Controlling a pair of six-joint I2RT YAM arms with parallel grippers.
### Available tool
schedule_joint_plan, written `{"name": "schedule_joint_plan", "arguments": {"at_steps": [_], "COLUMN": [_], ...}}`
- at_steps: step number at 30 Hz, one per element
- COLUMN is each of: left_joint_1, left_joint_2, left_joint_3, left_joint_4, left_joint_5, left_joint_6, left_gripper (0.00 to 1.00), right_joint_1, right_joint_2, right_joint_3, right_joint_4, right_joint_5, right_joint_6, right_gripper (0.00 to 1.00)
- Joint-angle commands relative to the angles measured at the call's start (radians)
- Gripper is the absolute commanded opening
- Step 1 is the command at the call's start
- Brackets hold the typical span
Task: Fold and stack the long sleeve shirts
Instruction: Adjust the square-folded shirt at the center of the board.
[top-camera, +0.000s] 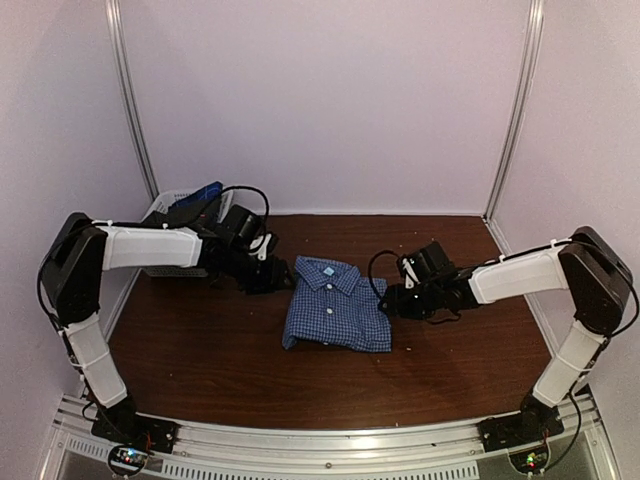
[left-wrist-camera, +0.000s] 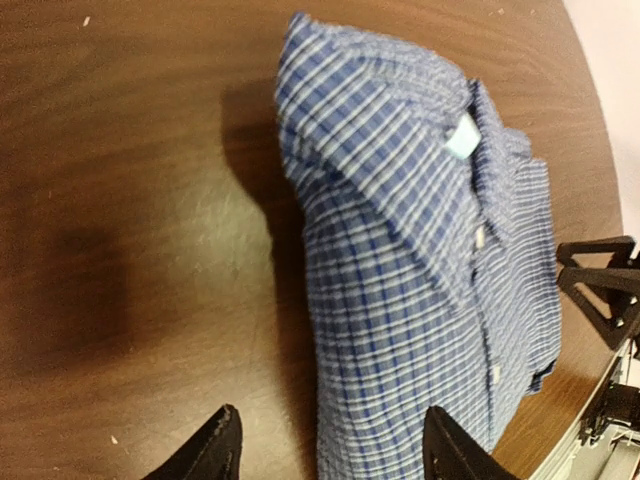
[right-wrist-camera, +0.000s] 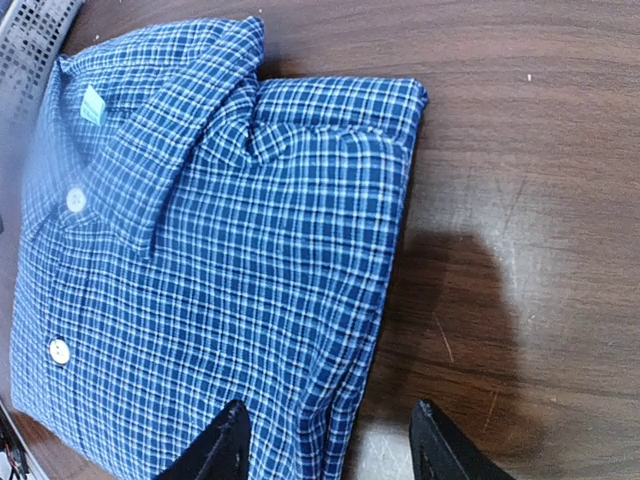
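A blue plaid long sleeve shirt (top-camera: 335, 304) lies folded in a neat rectangle on the dark wooden table (top-camera: 200, 350), collar toward the back. My left gripper (top-camera: 275, 277) is open at the shirt's left edge near the collar; in the left wrist view its jaws straddle the shirt's side edge (left-wrist-camera: 420, 330) without holding it. My right gripper (top-camera: 388, 300) is open at the shirt's right edge; in the right wrist view its jaws straddle the folded side edge (right-wrist-camera: 250, 280). No other shirt shows on the table.
A white basket (top-camera: 165, 212) with a blue item (top-camera: 195, 192) in it stands at the back left behind my left arm. A metal rail (top-camera: 330, 445) runs along the near table edge. Walls close the back and sides.
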Motion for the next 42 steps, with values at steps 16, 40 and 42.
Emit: {"name": "schedule_joint_plan", "arguments": {"at_steps": [16,40,42], "left_joint_1": [0.008,-0.071,-0.086], "left_joint_2": [0.035,-0.083,-0.1], "left_joint_3": [-0.147,0.012,0.01], "left_joint_4": [0.215,-0.057,-0.091], "left_joint_5": [0.121,-0.109,-0.134], "left_joint_6": [0.024,0.056,0.057], "left_gripper": [0.64,0.0,0.0], "right_joint_1": [0.107,0.198,0.201], "right_joint_2": [0.207,0.188,0.178], "right_joint_3": [0.186,0.396,0.402], "right_joint_4": [-0.156,-0.213,-0.214], "right_joint_5": [0.217,0.154,0.152], "right_joint_6": [-0.034,-0.051,-0.053], "right_gripper": [0.44,0.0,0.0]}}
